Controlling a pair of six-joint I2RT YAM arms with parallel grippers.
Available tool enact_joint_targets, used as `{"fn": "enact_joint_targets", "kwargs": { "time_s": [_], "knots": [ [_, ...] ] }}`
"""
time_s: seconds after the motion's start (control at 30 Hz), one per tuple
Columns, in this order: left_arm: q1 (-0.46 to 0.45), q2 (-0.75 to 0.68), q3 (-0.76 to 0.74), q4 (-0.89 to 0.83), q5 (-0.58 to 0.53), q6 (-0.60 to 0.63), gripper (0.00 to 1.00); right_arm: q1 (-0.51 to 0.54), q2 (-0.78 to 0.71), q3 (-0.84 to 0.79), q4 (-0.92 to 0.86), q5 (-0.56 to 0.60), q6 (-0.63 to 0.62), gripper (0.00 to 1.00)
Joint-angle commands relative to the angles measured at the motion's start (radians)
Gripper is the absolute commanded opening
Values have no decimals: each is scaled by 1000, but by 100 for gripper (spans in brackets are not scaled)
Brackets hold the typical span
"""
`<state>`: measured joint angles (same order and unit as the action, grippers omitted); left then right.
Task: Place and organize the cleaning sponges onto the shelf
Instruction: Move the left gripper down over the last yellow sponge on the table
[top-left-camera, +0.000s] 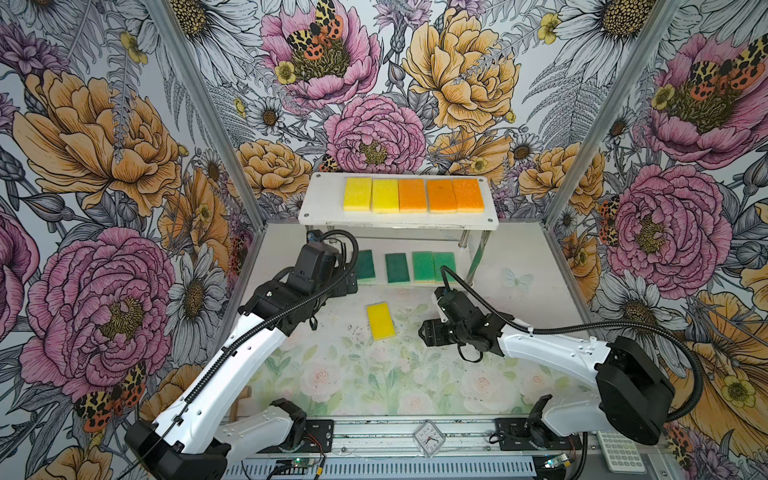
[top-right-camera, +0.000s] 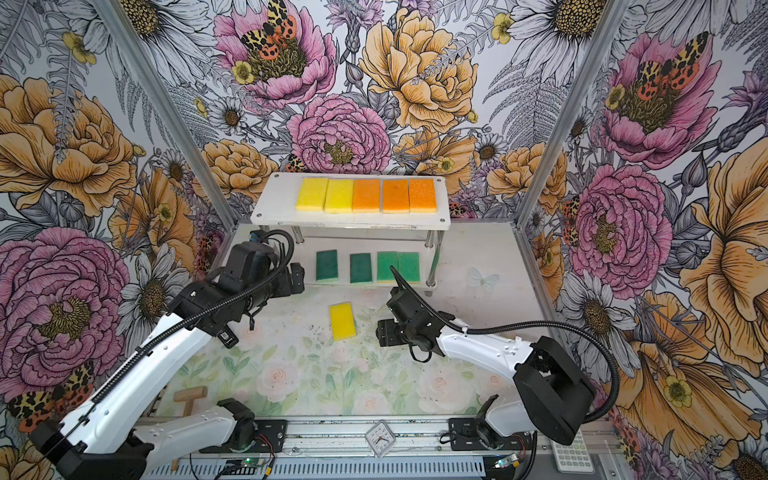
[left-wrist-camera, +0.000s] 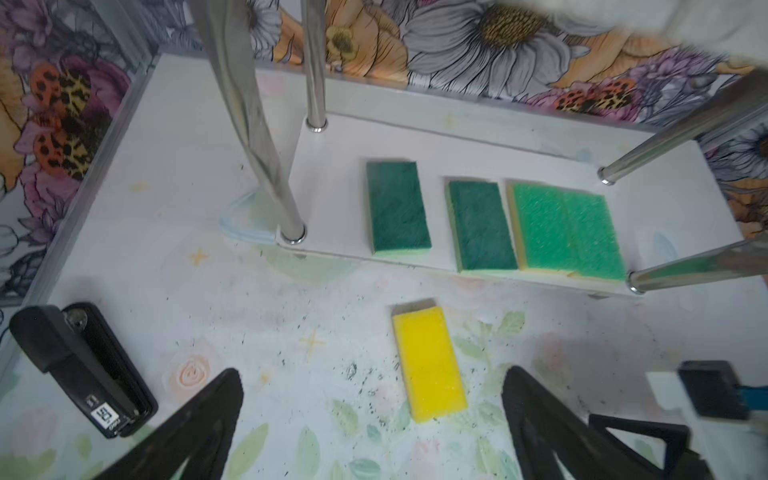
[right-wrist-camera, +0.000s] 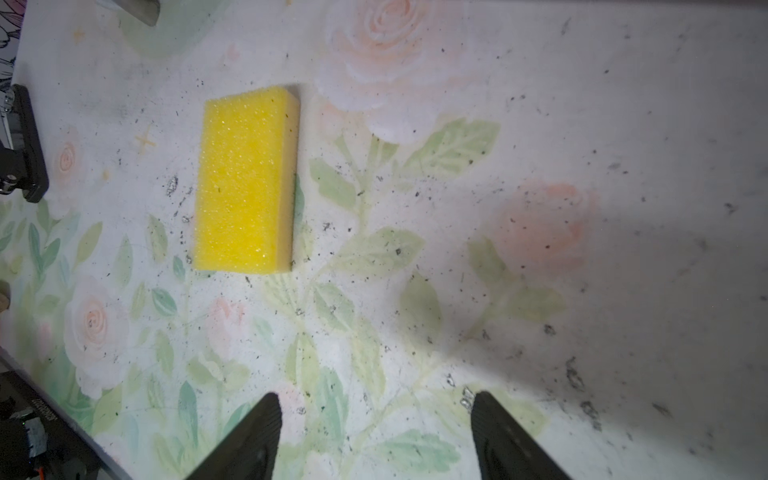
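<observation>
— So, where does the job stand?

— One loose yellow sponge (top-left-camera: 380, 321) lies flat on the table mat (top-left-camera: 374, 374), in front of the shelf (top-left-camera: 322, 199) and apart from it. Nothing holds it.

— And the others?

— On the top board a yellow pair (top-left-camera: 372, 194) and three orange sponges (top-left-camera: 441, 195) sit side by side in one row. On the lower board (left-wrist-camera: 328, 174) there are four green sponges (left-wrist-camera: 482, 226): the two lighter ones touch and the two darker ones have gaps around them.

— What about the claws?

— The left claw (left-wrist-camera: 374, 376) has its jaws spread wide with nothing between them, and it hangs near the shelf's front left leg (left-wrist-camera: 257, 137). The right claw (right-wrist-camera: 376, 398) is also apart and empty, low over the mat just beside the loose sponge.

— Which step is this, then?

— My guess is fetching the final sponge. The right claw looks better placed. It would need to swing over, straddle the sponge's short width, close and lift.

— Where should it go?

— The bare strip at the left end of the top board, next to the other yellows, seems the tidy spot. That is on the left arm's side, though, so a reach across would meet that arm unless it makes room.

— Anything else around?

— Black crumbs (right-wrist-camera: 577, 374) are scattered over the mat. A small clock (top-left-camera: 429, 438) and a remote (top-left-camera: 619, 451) sit at the front edge, well apart from the work.
</observation>
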<state>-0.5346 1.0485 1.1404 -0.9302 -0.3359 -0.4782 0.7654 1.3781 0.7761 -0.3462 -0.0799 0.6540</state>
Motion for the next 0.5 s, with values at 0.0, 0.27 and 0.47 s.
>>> {"fn": "enact_joint_targets", "kwargs": {
  "time_s": [0.0,0.27,0.47],
  "knots": [
    [-40,-66,-136,89,-28,-160,99,-13,-33,35,15,-22,-22,74],
    [-143,-43,-358,242,-41,-322,99,-44,-65,66,-20,-43,-57,75],
    [-201,85,-379,328,-62,-393,99,-71,-88,59,-46,-73,-73,75]
  ]
}}
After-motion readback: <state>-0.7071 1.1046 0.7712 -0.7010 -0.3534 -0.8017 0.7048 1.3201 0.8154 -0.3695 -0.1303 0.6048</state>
